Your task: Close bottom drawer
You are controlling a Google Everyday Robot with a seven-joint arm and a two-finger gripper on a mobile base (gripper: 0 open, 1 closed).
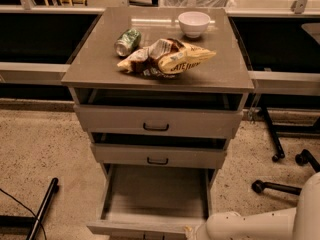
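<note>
The bottom drawer (155,196) is pulled far out of the grey-beige cabinet, and its long plain grey tray shows nothing inside. Its flat front (135,228) runs along the bottom edge of the camera view. My white arm (250,225) reaches in from the lower right. The gripper (192,232) is at the right end of the drawer front, mostly cut off by the bottom edge of the view.
The middle drawer (158,156) and top drawer (156,122) above stand slightly out. On the cabinet top lie a green can (127,41), a crumpled chip bag (170,57) and a white bowl (194,23). Chair wheels (280,169) stand to the right and a black bar (42,209) lies at the left.
</note>
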